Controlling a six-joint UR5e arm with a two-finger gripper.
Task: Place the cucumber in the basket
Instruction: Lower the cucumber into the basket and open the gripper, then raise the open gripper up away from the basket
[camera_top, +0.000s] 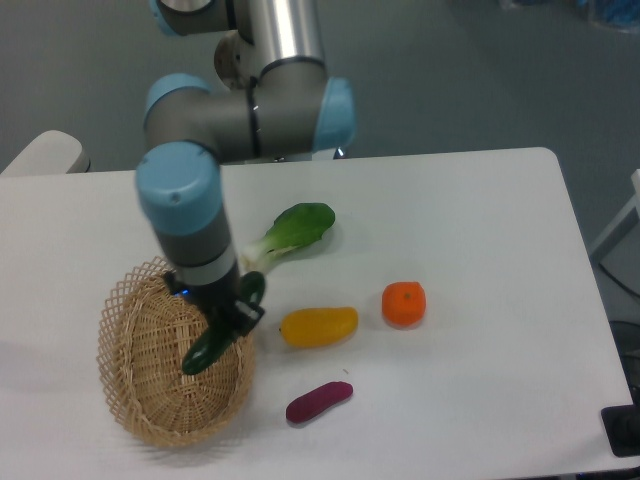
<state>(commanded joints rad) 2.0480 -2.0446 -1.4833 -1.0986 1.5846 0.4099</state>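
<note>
Gripper clamped on the cucumber, carried tilted over the right side of the basket near the table's front-left corner, likely lined up for a drop inside. Held clear of the wicker, it seems, though contact hard to judge. Fingertips largely hidden by the wrist; middle of the cucumber masked too. Bok choy, yellow vegetable, orange and purple piece left aside, toward the middle.

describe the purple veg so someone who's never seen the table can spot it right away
Start at the wicker basket on the table's left-front. Just to its right, nearer the front edge than the yellow vegetable, lies the purple vegetable, a small oblong alone on the white tabletop. It is the only purple item and the smallest piece.
</note>
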